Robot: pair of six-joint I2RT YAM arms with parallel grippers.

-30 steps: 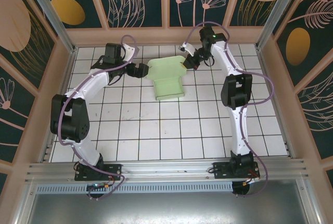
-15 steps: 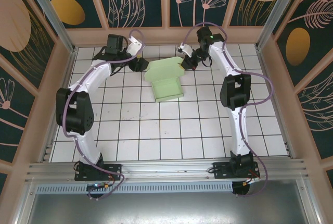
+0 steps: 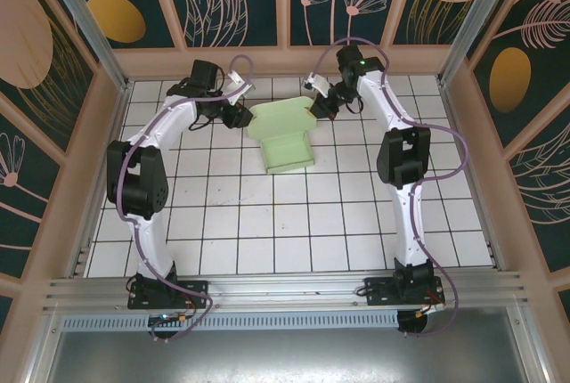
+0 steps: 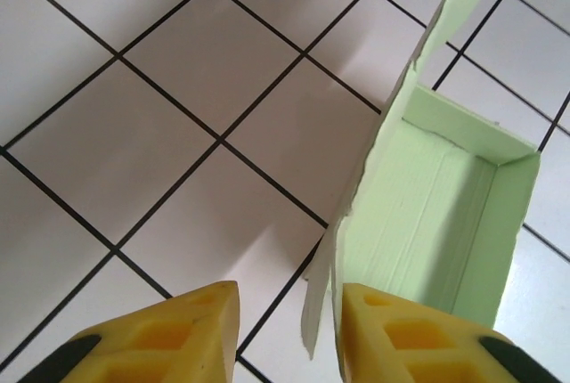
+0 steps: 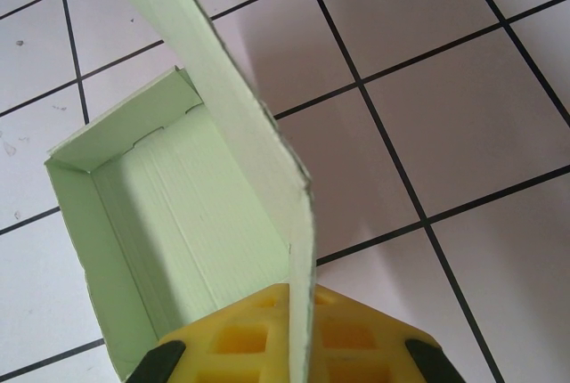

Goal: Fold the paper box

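Mid-fold, my right claw point(image 5: 298, 338) pinches one flap of the box point(image 3: 287, 138); my left claw point(image 4: 289, 325), half-open, straddles the opposite flap and must close.

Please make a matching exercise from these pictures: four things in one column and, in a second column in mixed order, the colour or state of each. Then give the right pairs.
Column one:
1. paper box
2. left end effector
3. right end effector
4. table

Column two:
A. white tiles with dark lines
B. shut on a raised flap
C. pale green, walls partly folded up
D. jaws apart, a flap edge between them

Pairs: 1-C, 2-D, 3-B, 4-A
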